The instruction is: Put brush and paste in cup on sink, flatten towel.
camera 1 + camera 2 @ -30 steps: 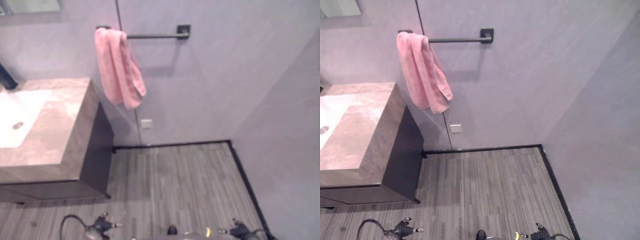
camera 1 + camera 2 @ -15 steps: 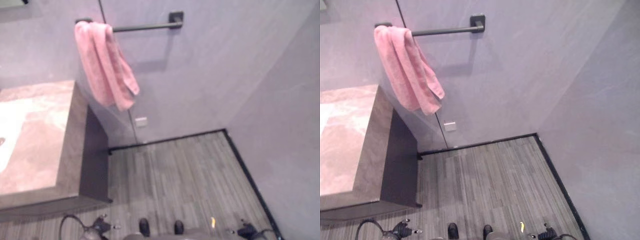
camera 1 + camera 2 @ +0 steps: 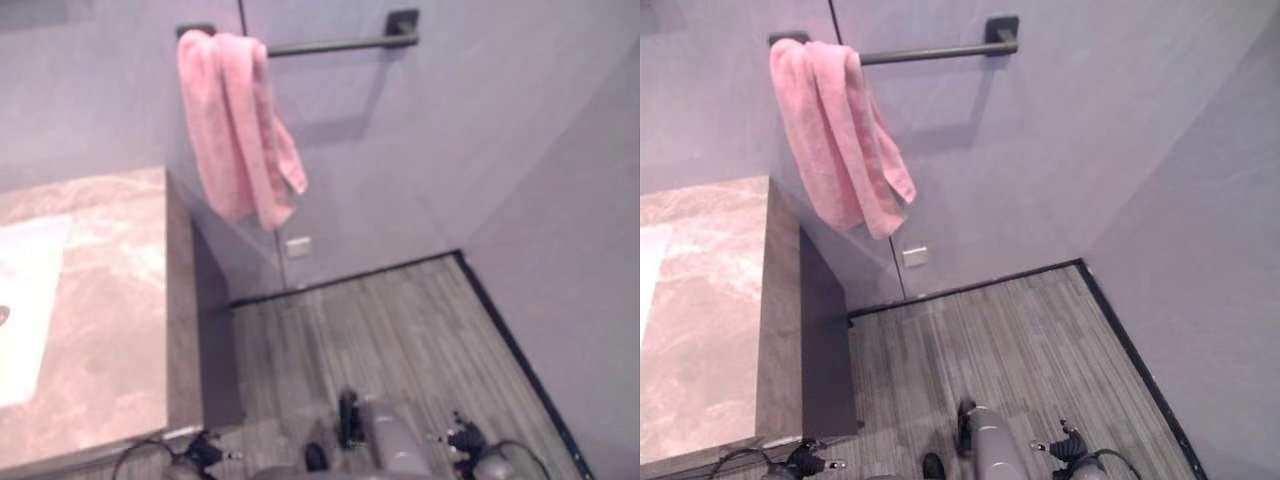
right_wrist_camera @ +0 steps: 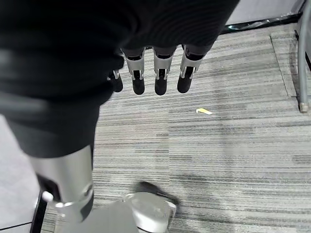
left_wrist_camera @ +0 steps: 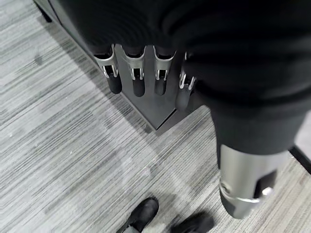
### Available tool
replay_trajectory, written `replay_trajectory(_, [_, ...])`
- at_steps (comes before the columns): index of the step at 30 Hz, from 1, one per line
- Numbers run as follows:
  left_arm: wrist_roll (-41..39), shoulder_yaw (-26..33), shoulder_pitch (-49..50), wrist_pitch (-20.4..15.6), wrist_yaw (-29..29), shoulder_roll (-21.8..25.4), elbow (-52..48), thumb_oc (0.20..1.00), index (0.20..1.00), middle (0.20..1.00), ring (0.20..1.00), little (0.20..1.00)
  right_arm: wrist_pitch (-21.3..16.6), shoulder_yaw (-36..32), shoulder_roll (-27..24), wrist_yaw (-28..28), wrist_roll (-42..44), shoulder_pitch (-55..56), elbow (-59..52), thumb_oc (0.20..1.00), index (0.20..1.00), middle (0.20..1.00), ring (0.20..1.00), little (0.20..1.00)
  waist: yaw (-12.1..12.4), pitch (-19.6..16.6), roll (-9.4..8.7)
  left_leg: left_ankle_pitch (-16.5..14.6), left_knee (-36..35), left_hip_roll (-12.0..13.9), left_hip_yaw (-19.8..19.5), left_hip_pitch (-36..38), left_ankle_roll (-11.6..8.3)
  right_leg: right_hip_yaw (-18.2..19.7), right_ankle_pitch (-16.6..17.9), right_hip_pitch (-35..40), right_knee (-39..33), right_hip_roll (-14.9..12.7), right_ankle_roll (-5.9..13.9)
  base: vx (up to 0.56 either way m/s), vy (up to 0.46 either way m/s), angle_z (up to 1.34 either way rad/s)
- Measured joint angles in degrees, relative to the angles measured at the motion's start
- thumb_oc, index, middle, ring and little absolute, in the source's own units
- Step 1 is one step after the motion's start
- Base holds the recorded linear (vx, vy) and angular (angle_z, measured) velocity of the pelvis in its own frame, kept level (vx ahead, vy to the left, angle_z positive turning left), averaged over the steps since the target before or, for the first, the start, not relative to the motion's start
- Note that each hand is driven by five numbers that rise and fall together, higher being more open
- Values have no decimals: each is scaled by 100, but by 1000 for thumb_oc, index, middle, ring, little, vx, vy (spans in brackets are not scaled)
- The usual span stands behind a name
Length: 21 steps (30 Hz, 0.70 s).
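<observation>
Soft cloth, matt metal and stone-look surfaces.
The pink towel (image 3: 838, 140) is thick, nubbly terry cloth, hung bunched at the end of a matt black metal rail (image 3: 930, 50). The counter (image 3: 700, 320) has a smooth, mottled marble-like top, though it could be laminate, over a matt dark cabinet front (image 3: 825, 350). The wall (image 3: 1070, 130) is plain and matt. The floor (image 4: 233, 136) is grey, finely streaked plank with a dull finish. The left hand (image 5: 146, 73) and right hand (image 4: 155, 73) have brushed silver fingers, dark rubbery tips and ribbed black covers.

A pink towel (image 3: 840, 140) hangs on a black rail (image 3: 930, 52); the worktop (image 3: 710, 320) is brown-marbled, the floor (image 3: 1010, 340) grey-striped.
</observation>
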Motion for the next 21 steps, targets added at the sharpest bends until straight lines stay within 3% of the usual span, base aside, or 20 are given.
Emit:
replay_trajectory(1, [0, 5, 0, 7, -3, -42, 108, 1000, 1000, 1000, 1000, 1000, 19, 45, -14, 4, -2, 16, 4, 1000, 1000, 1000, 1000, 1000, 7, -20, 4, -37, 2, -12, -56, 89, -38, 397, 212, 196, -676, 87, -16, 243, -143, 34])
replay_trajectory(3, [-1, 3, 182, 13, -6, -89, 169, 1000, 1000, 1000, 1000, 1000, 17, 46, -12, 9, -7, 24, 9, 1000, 1000, 1000, 1000, 1000, 9, -102, 24, -81, -4, 6, -81, 354, -109, 427, 588, 244, -332, 72, -213, 442, -289, 46])
replay_trajectory(4, [-2, 6, 281, 23, -7, -114, 248, 1000, 1000, 1000, 1000, 1000, 33, 45, -35, 14, -11, 30, 32, 1000, 1000, 1000, 1000, 1000, -9, -241, 129, -261, -19, 150, -150, 452, -275, 531, 674, 331, 8, 229, -258, 590, -463, 50])
replay_trajectory(5, [-9, 57, 528, 70, -1, -76, 342, 1000, 1000, 1000, 1000, 1000, 47, 85, -7, 34, -14, 2, 21, 1000, 1000, 1000, 1000, 1000, 83, -424, 131, -347, 101, 297, -181, 657, -350, 506, 568, 617, 289, 508, -433, 523, -457, 37])
replay_trajectory(6, [-9, 58, 601, 90, 6, -74, 367, 1000, 1000, 1000, 1000, 1000, 33, 92, -29, 40, -14, -18, 16, 1000, 1000, 1000, 1000, 1000, 97, -502, 82, -356, 226, 326, -180, 652, -366, 557, 602, 697, 245, 551, -657, 469, -451, 27])
replay_trajectory(8, [-10, 60, 620, 172, -7, -96, 555, 1000, 1000, 1000, 1000, 1000, 24, 99, -136, 42, -15, -125, 17, 1000, 1000, 1000, 1000, 1000, 120, -546, -4, -362, 950, 450, -239, 466, -393, 454, 484, 1069, -26, 542, -753, 280, -327, 38])
replay_trajectory(10, [-11, 56, 701, 238, -12, -100, 572, 1000, 1000, 1000, 1000, 1000, -1, 129, -209, 41, -16, -165, -3, 1000, 1000, 1000, 1000, 1000, 157, -585, -68, -335, 1512, 497, -249, 256, -504, 476, 585, 1292, -244, 542, -834, 278, -333, 17])
replay_trajectory(13, [-26, 68, 712, 205, -28, -124, 460, 1000, 1000, 1000, 1000, 1000, -31, 328, -292, 34, -26, -225, 28, 1000, 1000, 1000, 1000, 1000, 192, -637, -149, -411, 2995, 796, -346, -297, -606, 508, 508, 1778, -638, 640, -1054, 307, -341, -1])
replay_trajectory(15, [-67, 74, 544, 113, 33, -98, 361, 1000, 1000, 1000, 1000, 1000, -41, 538, -280, 29, -34, -165, 43, 1000, 1000, 1000, 1000, 1000, 181, -679, -221, -378, 3256, 1001, -427, -450, -680, 495, 416, 1837, -642, 753, -1200, 239, -264, 2])
replay_trajectory(17, [-120, 74, 277, 106, 48, -29, 288, 1000, 1000, 1000, 1000, 1000, -36, 573, -233, 29, -150, -106, 34, 1000, 1000, 1000, 1000, 1000, 157, -663, -288, -309, 3661, 1199, -468, -645, -881, 490, 344, 1884, -626, 875, -1325, 167, -195, -3])
replay_trajectory(21, [-125, 66, -64, 17, 42, -22, 135, 1000, 1000, 1000, 1000, 1000, -34, 726, -183, 23, -247, -1, 43, 1000, 1000, 1000, 1000, 1000, 52, -664, -436, -214, 4236, 1455, -444, -862, -945, 409, 223, 2085, -667, 949, -1416, 137, -83, 5])
